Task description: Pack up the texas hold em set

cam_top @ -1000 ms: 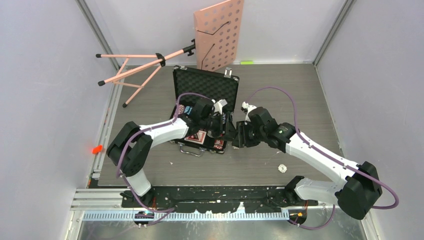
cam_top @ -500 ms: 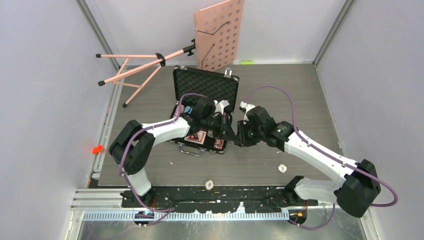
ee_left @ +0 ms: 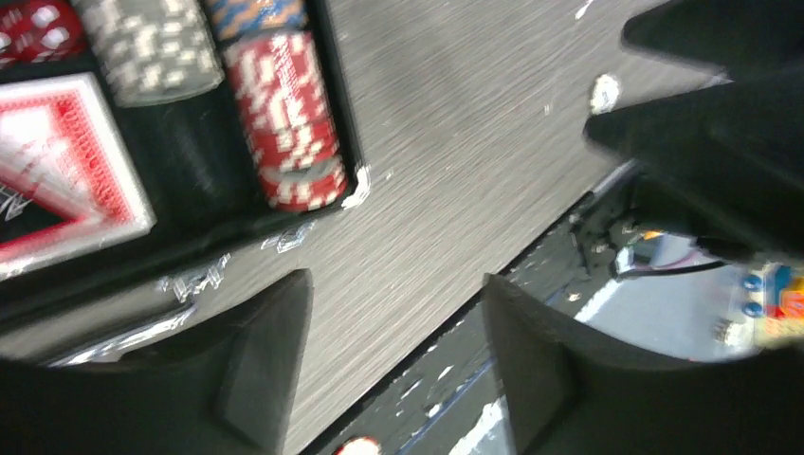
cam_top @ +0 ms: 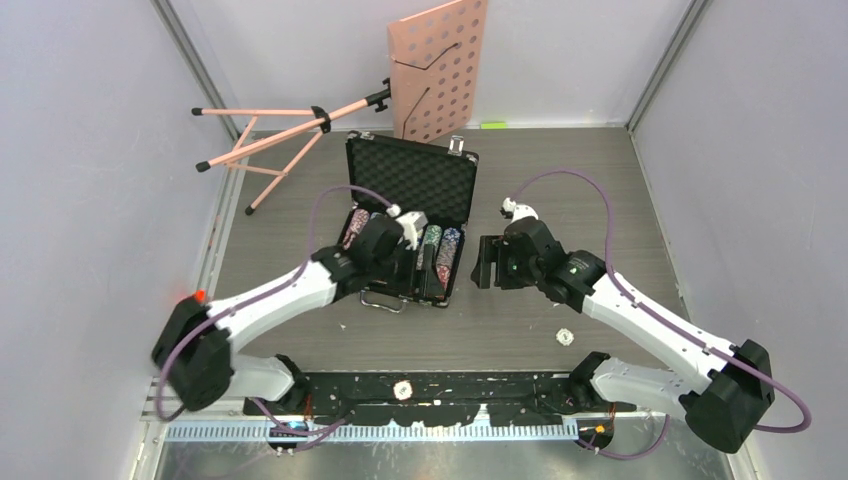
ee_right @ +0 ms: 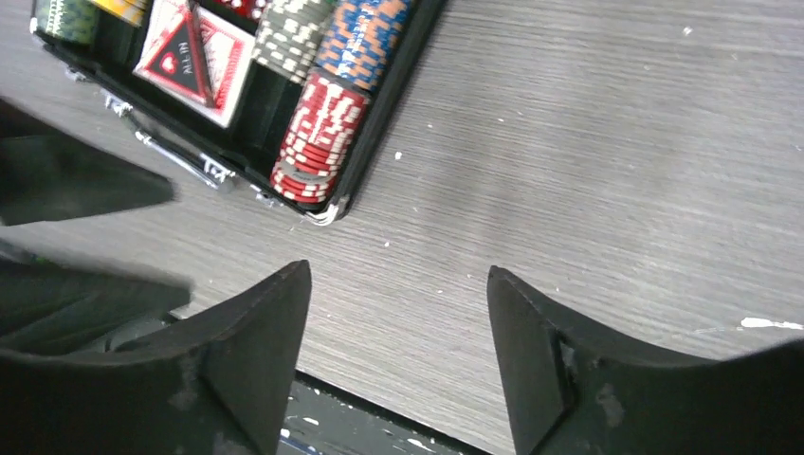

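The black case point(cam_top: 410, 175) of the texas hold em set lies open mid-table, its foam lid upright. Rows of striped chips point(cam_top: 441, 255) fill its tray. My left gripper point(cam_top: 418, 272) hovers over the case's near right corner, open and empty. In the left wrist view, the left gripper point(ee_left: 396, 284) frames bare table, with red chips point(ee_left: 289, 123), grey chips point(ee_left: 152, 43) and a card deck point(ee_left: 57, 161) beyond it. Just right of the case, my right gripper point(cam_top: 481, 262) is open and empty. In its wrist view, the right gripper point(ee_right: 398, 275) sits below red chips point(ee_right: 318, 142) and the deck point(ee_right: 194, 57).
A loose white chip point(cam_top: 565, 337) lies on the table near the right arm, and another point(cam_top: 403, 388) rests on the black base rail. The pink perforated music stand point(cam_top: 437, 65) and its tripod point(cam_top: 270, 135) stand behind the case. Grey walls enclose three sides.
Both grippers closed and then opened again. The left arm pulled back toward the case's near edge and the right gripper shifted right. A white chip dropped onto the near rail.
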